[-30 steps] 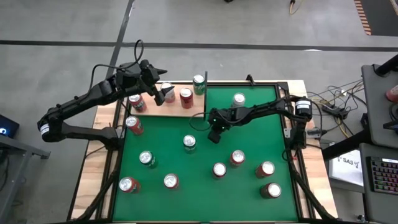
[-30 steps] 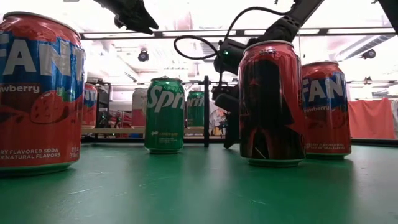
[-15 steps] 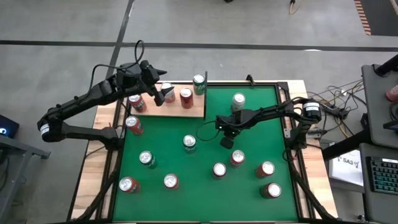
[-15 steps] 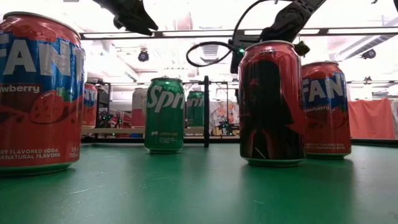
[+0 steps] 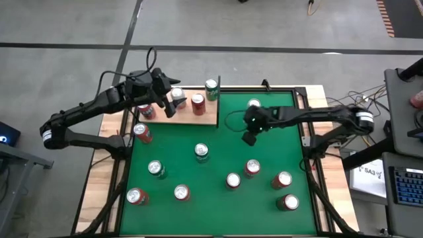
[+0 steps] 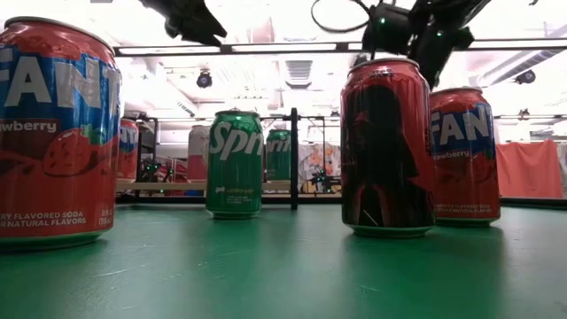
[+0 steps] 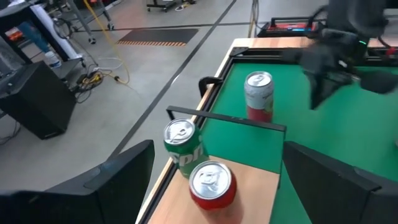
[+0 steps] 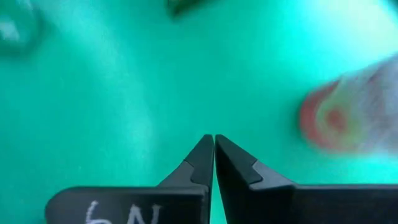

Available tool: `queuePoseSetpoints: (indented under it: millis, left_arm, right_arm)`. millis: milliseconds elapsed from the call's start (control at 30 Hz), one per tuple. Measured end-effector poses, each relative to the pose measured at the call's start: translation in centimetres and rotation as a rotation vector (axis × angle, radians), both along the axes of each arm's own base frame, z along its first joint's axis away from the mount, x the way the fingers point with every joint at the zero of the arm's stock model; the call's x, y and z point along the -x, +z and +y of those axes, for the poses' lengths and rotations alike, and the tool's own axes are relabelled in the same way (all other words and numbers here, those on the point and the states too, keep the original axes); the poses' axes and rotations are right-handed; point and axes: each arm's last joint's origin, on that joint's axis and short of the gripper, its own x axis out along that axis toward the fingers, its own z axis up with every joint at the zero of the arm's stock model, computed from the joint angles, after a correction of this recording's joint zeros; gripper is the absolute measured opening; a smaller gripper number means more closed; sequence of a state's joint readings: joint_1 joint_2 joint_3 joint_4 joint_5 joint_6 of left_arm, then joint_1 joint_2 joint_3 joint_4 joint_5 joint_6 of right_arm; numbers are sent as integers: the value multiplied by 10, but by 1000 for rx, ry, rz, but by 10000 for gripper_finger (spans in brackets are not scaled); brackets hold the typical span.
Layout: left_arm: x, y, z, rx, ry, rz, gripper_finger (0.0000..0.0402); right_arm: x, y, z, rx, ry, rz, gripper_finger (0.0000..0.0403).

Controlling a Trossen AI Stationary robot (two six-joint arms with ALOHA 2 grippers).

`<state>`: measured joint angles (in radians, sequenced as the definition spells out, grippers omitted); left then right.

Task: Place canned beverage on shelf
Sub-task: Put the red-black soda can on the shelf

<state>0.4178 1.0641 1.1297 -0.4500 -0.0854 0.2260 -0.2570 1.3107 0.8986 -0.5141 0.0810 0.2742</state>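
Two arms in play, only the right one has moved much. Right gripper, fingers pinched together on nothing, has swung from the middle of the green surface toward the right half over the past second and now hangs above bare felt, short of the can near the far edge. Left gripper stays spread wide and empty over the shelf at the far left corner, barely shifted. Shelf holds four cans by the high view: a red can, a green can at the corner rod, a silver-topped one just under the left fingers, another red at the near-left end. Roughly ten more cans are still loose on the felt. Nothing held, so no placement is under way; the right arm looks to be repositioning for a fresh pick, though which can it wants cannot be told.
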Motion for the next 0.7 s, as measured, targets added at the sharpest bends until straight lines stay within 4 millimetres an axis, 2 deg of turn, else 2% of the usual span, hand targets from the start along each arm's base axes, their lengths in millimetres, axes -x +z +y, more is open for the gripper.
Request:
queuePoseSetpoints:
  millis: [200, 433, 533, 700]
  left_arm:
    - [-2, 0, -5, 0, -24, 0, 338]
    - [-2, 0, -5, 7, -23, -1, 338]
    - [-2, -1, -5, 11, -21, -1, 338]
    - [-9, -7, -2, 37, -15, 25, 338]
  right_arm:
    - [0, 45, -11, 139, 14, -328, 9]
    - [-9, 65, -13, 250, 67, -502, 17]
    - [-9, 65, -13, 242, 65, -488, 47]
    - [-10, 75, -13, 248, 59, -528, 133]
